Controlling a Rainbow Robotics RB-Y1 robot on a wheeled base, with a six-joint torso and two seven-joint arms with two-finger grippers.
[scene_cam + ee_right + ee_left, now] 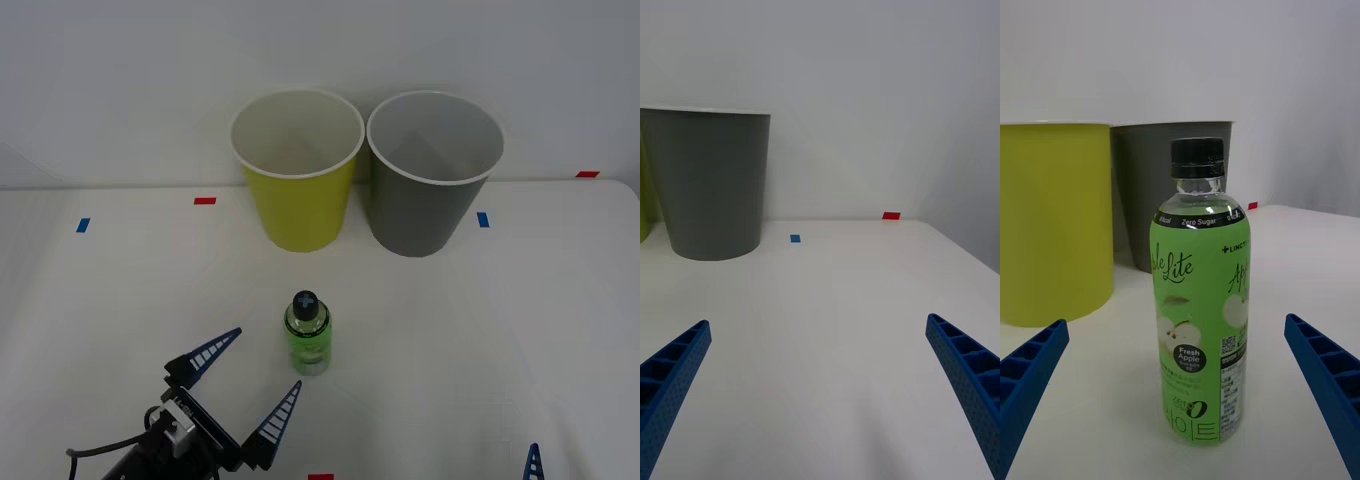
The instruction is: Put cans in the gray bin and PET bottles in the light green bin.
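Spreading its ribbed blue fingers wide and empty, the left gripper lines up on the PET bottle, which stands upright just beyond it. Behind the bottle stand the light green bin and the gray bin. The bottle looks light, slick and easily dented; the labelled middle suits a grip. Away from the bottle, the right gripper hangs open, holding nothing.

A white table is set against a plain pale wall. Along the table's far edge, small tape marks are stuck: a red mark and a blue mark toward the left, a second blue mark and a second red mark toward the right. Another red mark is seen at the table's near edge. Soft, even light is cast over the table.
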